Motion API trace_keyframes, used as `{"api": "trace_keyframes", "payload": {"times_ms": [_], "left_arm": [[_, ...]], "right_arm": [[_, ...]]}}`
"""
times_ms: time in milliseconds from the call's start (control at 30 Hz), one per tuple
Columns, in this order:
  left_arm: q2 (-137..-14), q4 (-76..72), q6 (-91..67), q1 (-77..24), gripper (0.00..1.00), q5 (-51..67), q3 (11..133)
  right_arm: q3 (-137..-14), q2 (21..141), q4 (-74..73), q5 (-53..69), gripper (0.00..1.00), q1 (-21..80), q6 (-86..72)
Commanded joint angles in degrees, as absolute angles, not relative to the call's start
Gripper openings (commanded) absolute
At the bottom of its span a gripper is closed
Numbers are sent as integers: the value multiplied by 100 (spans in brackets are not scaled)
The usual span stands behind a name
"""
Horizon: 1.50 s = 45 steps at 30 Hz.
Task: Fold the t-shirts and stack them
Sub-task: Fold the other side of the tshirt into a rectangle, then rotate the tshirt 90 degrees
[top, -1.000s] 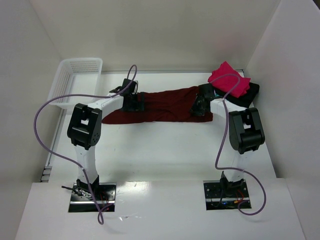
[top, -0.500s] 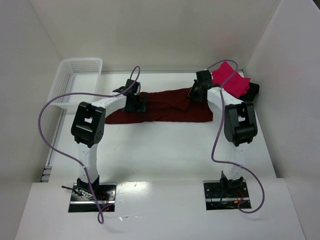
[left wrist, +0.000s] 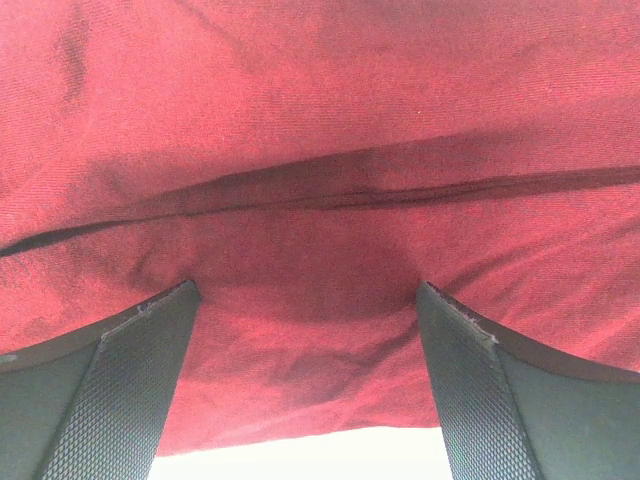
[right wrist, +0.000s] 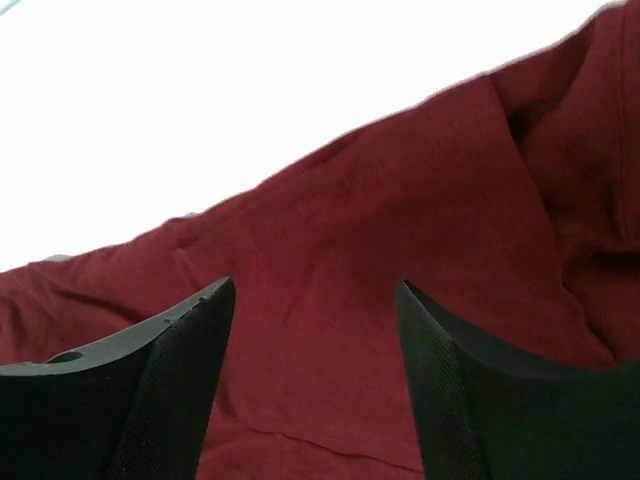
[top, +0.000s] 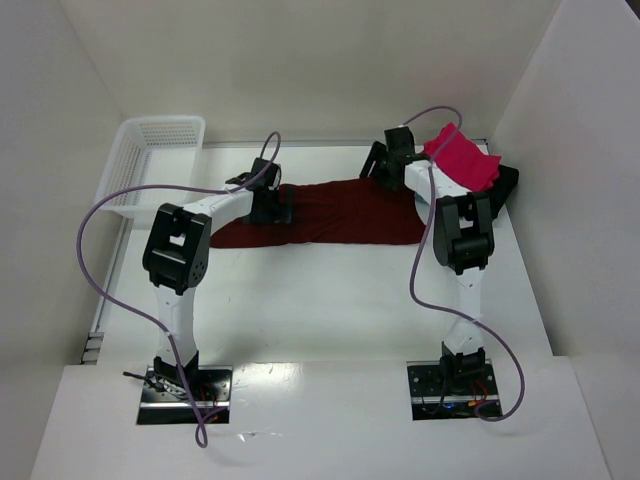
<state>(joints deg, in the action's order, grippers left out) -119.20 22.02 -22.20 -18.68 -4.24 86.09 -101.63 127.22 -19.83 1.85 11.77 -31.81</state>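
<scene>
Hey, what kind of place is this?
Likely a lab test cell: a left arm and right arm bolted to a white table, plain white walls around it, a maroon t-shirt laid out.

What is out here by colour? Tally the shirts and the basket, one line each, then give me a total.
Dark maroon t-shirt, spread out: 1
Pink-red t-shirt, folded: 1
Black t-shirt, under the pink-red one: 1
White lattice basket: 1
Total: 4 in view; the pile at the far right may hide more.
</scene>
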Motion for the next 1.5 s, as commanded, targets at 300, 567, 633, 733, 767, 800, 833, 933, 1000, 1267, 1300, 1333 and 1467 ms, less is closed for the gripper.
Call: {"api": "trace_keyframes", "payload": {"times_ms": [300, 567, 633, 733, 767, 800, 833, 933, 1000, 1267, 1300, 1333, 1467], "left_arm": [[-10978, 2531, -466, -1890, 98, -405, 9202], [-10778, 1969, 1774, -1890, 97, -507, 8655], [-11054, 1993, 2073, -1890, 97, -373, 8631], [-11451, 2240, 2232, -1810, 97, 3, 8835], [-11613, 2319, 2232, -1747, 97, 126, 8947], [-11778, 2320, 2232, -1706, 97, 213, 9034], [-11897, 2346, 2281, -1686, 97, 272, 9074], [-12155, 2523, 2473, -1572, 97, 482, 9302], [-12304, 2645, 2566, -1468, 97, 828, 9421], [-12638, 3371, 2423, -1389, 97, 1063, 9676], [-12639, 3431, 2360, -1389, 97, 1063, 9647], [-12594, 3508, 2230, -1389, 97, 1063, 9570], [-12305, 3775, 1568, -1450, 98, 1316, 9285]], "right_arm": [[-7964, 10108, -1301, 223, 91, 1230, -3225], [-6818, 9019, -1230, 422, 97, 1230, -3331], [-6733, 8881, -1308, 397, 98, 1230, -3331], [-6680, 8707, -1406, 339, 99, 1230, -3301], [-6654, 8666, -1432, 299, 100, 1230, -3261], [-6619, 8642, -1467, 299, 100, 1230, -3261], [-6618, 8585, -1490, 299, 100, 1230, -3261], [-6618, 8533, -1590, 280, 100, 1230, -3261], [-6618, 8499, -1609, 246, 100, 1230, -3261], [-6585, 8413, -1644, 299, 100, 1178, -3261], [-6566, 8394, -1644, 299, 100, 1178, -3261], [-6565, 8394, -1644, 299, 100, 1178, -3261], [-6474, 8477, -1644, 299, 100, 1178, -3261]]}}
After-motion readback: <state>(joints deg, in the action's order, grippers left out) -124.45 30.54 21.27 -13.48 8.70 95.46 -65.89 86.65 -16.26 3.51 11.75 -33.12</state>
